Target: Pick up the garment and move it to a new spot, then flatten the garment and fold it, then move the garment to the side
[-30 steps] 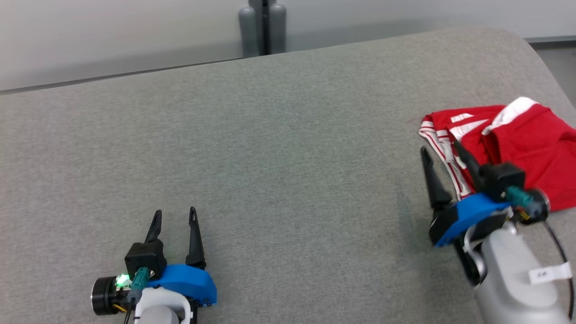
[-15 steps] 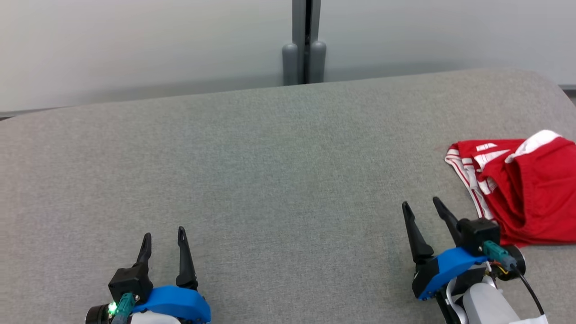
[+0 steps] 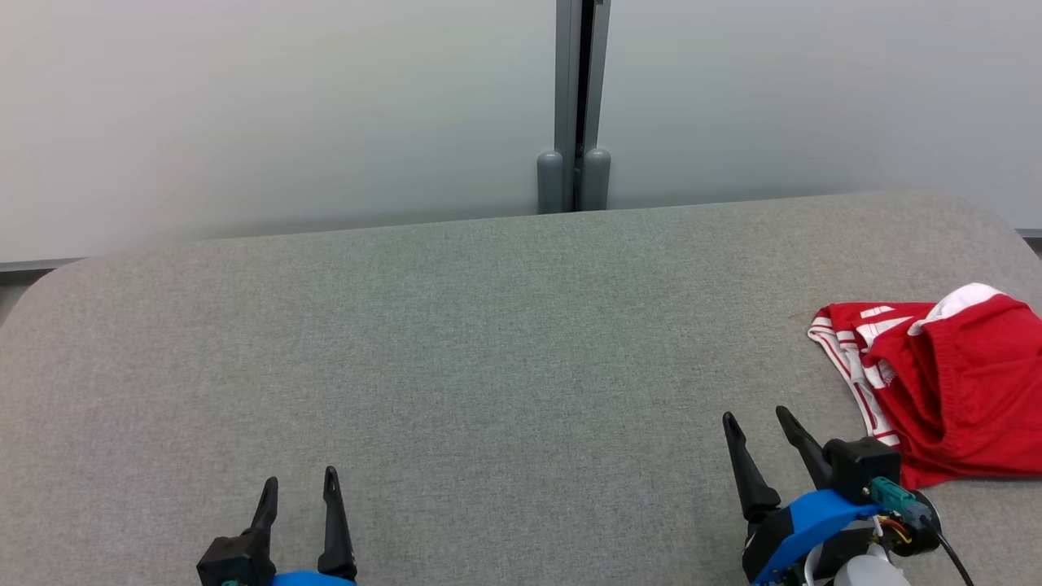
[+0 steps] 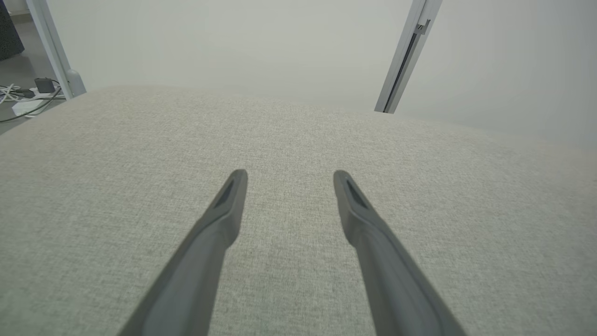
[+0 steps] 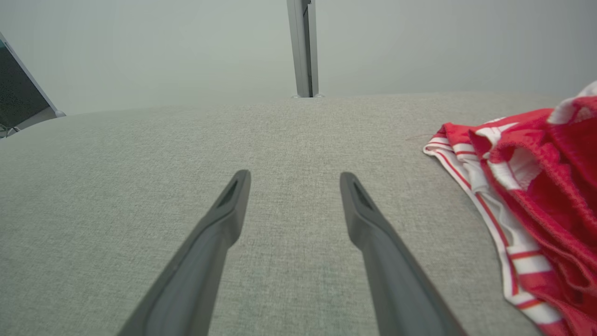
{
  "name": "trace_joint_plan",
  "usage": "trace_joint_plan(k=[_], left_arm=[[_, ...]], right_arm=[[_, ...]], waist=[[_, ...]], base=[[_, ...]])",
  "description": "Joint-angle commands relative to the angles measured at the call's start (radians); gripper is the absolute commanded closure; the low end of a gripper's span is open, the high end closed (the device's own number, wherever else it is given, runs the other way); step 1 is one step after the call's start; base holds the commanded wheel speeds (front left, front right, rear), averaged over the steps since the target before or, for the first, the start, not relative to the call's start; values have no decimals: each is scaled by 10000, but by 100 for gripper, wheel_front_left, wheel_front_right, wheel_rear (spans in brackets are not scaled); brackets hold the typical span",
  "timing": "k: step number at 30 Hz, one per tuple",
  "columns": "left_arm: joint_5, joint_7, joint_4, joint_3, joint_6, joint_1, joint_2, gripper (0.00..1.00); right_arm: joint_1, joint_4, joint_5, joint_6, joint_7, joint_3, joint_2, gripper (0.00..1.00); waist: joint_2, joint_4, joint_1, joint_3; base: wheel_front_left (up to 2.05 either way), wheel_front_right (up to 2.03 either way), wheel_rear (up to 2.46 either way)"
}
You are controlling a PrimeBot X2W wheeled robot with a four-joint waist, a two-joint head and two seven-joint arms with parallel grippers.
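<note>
The garment (image 3: 952,382) is red with white stripes and lies folded in a small heap at the right edge of the grey padded surface (image 3: 488,350); it also fills the right side of the right wrist view, garment (image 5: 536,196). My right gripper (image 3: 755,417) stands open just to its left, apart from the cloth, with nothing between its fingers (image 5: 224,214). At the lower left my left gripper (image 3: 299,478) is open over bare fabric, and the left wrist view shows its fingers (image 4: 228,205) spread and empty.
A pale wall with a grey vertical post (image 3: 575,106) runs behind the surface. The surface's rounded corners show at far left (image 3: 49,285) and far right. Cables and a power strip (image 4: 28,93) lie on the floor beyond the left side.
The head camera has tilted up, so the whole picture slid down. My right gripper has drawn back from the garment's striped edge to its left. The garment lies as before.
</note>
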Motion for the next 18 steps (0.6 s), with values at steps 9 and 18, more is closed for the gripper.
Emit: trace_joint_plan(k=[9, 18], left_arm=[[-40, 10, 68, -4, -155, 329, 0, 100], [-1202, 409, 191, 224, -306, 249, -3, 100]], right_arm=[[206, 36, 119, 0, 17, -87, 2, 100], [363, 0, 1351, 0, 465, -334, 8, 100]], waist=[[0, 90, 1, -265], [0, 109, 1, -261]], base=[[0, 0, 0], [0, 0, 0]])
